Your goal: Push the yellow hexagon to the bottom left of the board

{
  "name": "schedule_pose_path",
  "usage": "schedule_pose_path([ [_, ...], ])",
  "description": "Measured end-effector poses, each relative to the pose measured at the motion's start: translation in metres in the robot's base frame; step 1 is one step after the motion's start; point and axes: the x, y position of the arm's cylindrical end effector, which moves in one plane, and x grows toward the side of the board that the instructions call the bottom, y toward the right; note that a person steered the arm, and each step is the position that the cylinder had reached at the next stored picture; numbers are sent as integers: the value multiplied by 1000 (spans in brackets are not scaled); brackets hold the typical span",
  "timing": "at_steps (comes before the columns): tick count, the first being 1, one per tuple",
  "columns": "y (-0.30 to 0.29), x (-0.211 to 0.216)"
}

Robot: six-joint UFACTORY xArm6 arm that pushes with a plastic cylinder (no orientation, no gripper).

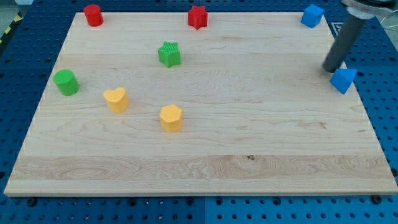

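The yellow hexagon [171,118] stands on the wooden board [249,143], left of the middle and toward the view's bottom. A yellow heart-shaped block [116,99] sits to its upper left. My tip [329,68] is far off at the view's right edge of the board, touching or nearly touching the upper left of a blue block [343,80]. The rod rises up and to the right out of view.
A green cylinder [65,82] is at the left edge. A green star [169,54] is above the hexagon. A red cylinder [93,15] and a red star [198,17] sit along the top edge. A blue cube [312,15] is at the top right.
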Motion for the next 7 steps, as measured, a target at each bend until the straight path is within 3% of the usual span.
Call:
schedule_pose_path([
  [1,-61,1],
  [3,-126,51],
  [5,-248,64],
  [7,-302,106],
])
